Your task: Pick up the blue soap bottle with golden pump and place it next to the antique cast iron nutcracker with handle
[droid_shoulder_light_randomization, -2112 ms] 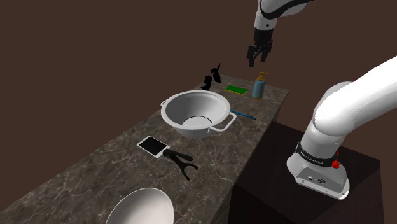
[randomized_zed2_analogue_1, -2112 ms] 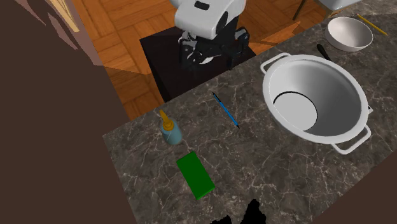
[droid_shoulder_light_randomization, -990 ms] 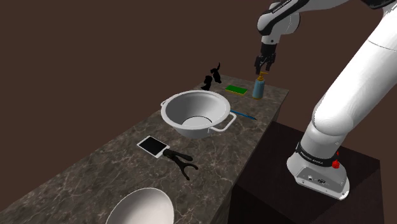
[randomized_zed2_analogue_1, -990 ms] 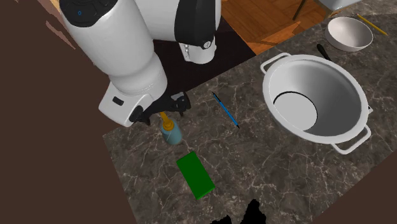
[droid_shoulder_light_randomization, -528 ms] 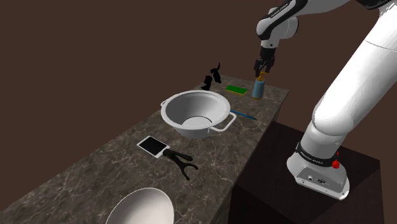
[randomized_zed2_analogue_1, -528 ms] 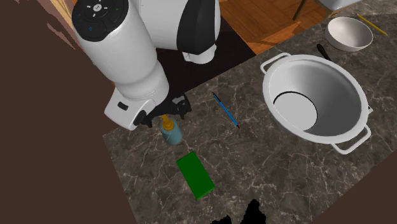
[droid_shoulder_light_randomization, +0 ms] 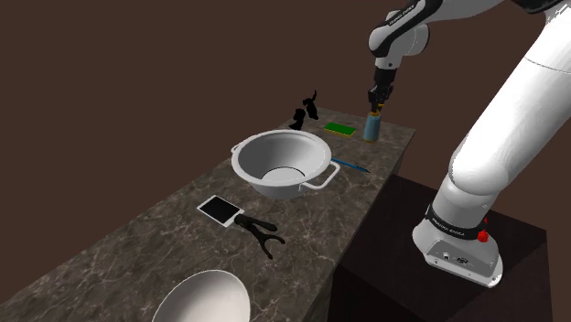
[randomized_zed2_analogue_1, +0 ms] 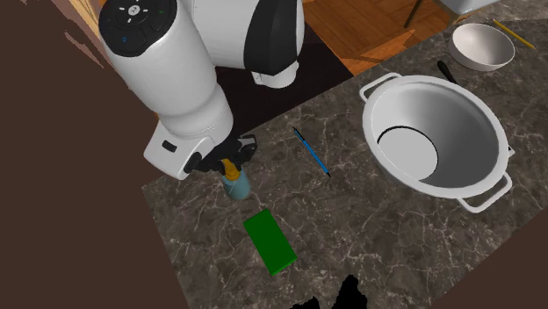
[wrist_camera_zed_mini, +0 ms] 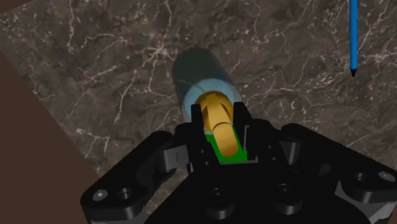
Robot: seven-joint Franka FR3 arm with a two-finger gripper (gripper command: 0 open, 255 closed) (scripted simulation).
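A dark marbled counter runs below brown walls, with a wood floor beyond. At its far end in the shoulder view, the bottle stands upright just beside a green pad. The gripper pinches its golden pump from above.

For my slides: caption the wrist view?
Gripper clasps the golden pump of the blue soap bottle over a marbled counter, blue pen nearby.
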